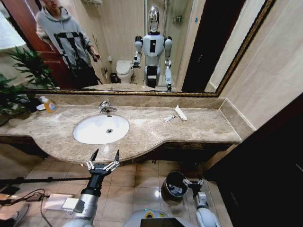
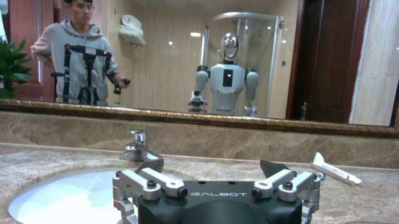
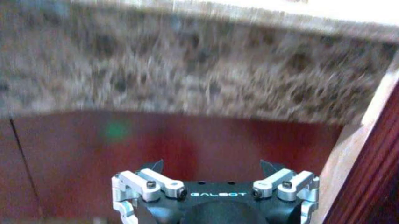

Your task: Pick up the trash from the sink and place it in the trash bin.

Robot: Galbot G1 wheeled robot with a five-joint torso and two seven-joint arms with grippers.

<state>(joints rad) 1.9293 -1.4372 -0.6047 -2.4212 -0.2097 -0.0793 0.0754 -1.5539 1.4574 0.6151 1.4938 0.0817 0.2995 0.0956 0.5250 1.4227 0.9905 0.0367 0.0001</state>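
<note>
Trash: white tube (image 1: 180, 112) and small sachet (image 1: 169, 118) lie on the marble worktop (image 1: 203, 125), right of the sink (image 1: 101, 128), well apart from it. Basin looks bare. Trash bin (image 1: 173, 185) on the floor below the worktop edge. Left pincer (image 1: 104, 157) hovers at the worktop's front edge before the sink, jaws spread wide, holding nothing. Right pincer (image 1: 194, 181) low, just beside the bin rim, jaws parted, empty.
</note>
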